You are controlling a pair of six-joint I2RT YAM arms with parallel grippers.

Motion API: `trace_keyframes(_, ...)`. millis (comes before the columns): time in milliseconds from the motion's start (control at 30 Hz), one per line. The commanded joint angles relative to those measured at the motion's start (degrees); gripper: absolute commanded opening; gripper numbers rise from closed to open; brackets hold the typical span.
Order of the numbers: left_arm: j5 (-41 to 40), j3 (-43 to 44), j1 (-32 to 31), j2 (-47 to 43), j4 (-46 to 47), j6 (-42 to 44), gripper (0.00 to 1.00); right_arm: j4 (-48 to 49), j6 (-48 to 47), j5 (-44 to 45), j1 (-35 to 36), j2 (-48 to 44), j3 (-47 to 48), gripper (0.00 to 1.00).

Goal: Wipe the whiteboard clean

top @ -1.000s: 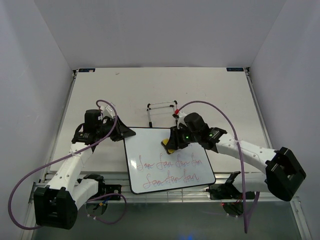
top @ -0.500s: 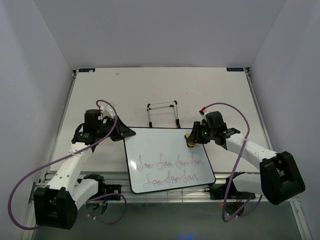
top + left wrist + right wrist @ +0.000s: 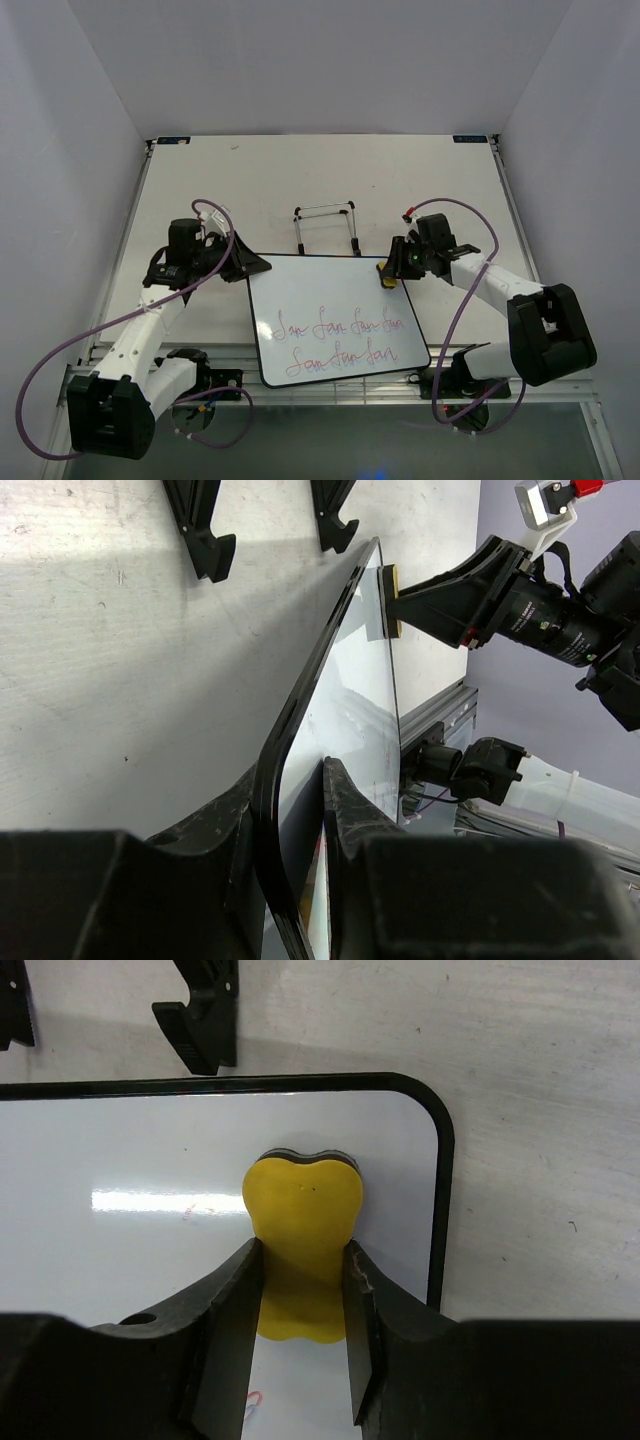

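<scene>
Whiteboard: we saw the whiteboard (image 3: pixel 340 320) held tilted, its left side raised off the surface (image 3: pixel 200 180) between the two arms, near the near edge, with two lines of red scribble (image 3: pixel 340 340) on its near half.
Left fingers: the left fingers (image 3: pixel 345 810) were closed on the board's black rim at its far left corner, one finger on each face.
Right fingers: the right fingers (image 3: pixel 232 1330) were partly closed, clamping the yellow eraser (image 3: pixel 303 1230) by its sides.
Eraser: it sat against the white face at the far right corner, just inside the rim and apart from the scribble.
Stand: the wire stand (image 3: pixel 325 228) stood just beyond the board's far edge.
</scene>
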Motion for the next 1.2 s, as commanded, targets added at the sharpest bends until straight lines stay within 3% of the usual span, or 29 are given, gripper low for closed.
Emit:
trace_keyframes(0, 0.49, -0.01, -2.34, -1.52, 1.13, 11.54, 0.00, -7.82, -5.31, -8.64, 2.68, 3.84, -2.26, 0.22)
trace_keyframes(100, 0.57, -0.01, -2.43, -1.52, 1.04, 11.54, 0.00, -6.75, -3.90, -12.17, 7.42, 3.56, 1.68, 0.22)
trace_keyframes(333, 0.40, -0.01, -2.43, -1.61, 1.13, 11.54, 0.00, -10.26, -0.65, -8.04, 21.91, 8.40, 12.32, 0.22)
trace_keyframes(433, 0.22, -0.01, -2.43, -1.60, 1.13, 11.45, 0.00, -10.26, -0.21, -7.44, 24.74, 8.49, 13.31, 0.22)
trace_keyframes(600, -2.40, 0.16, -2.51, -1.87, 0.26, 11.10, 0.00, -11.58, -0.47, -4.00, 20.55, 4.54, 7.52, 0.23)
trace_keyframes(733, -5.31, 0.51, -2.51, -2.31, -0.71, 10.39, 0.00, -13.51, -1.35, 0.03, 10.17, 1.81, 0.83, 0.23)
trace_keyframes(900, -7.60, 0.69, -2.51, -2.83, -1.33, 9.87, 0.00, -17.29, -2.85, 3.21, 9.63, -2.23, -0.50, 0.22)
trace_keyframes(967, -8.13, 0.69, -2.51, -2.57, -1.33, 9.78, 0.00, -16.59, -0.92, 2.07, 11.56, -5.03, -0.32, 0.19)
trace_keyframes(1167, -7.34, 0.43, -2.43, -1.61, -1.07, 9.87, 0.00, -10.62, 8.65, 1.09, 28.68, -6.81, 6.70, 0.19)
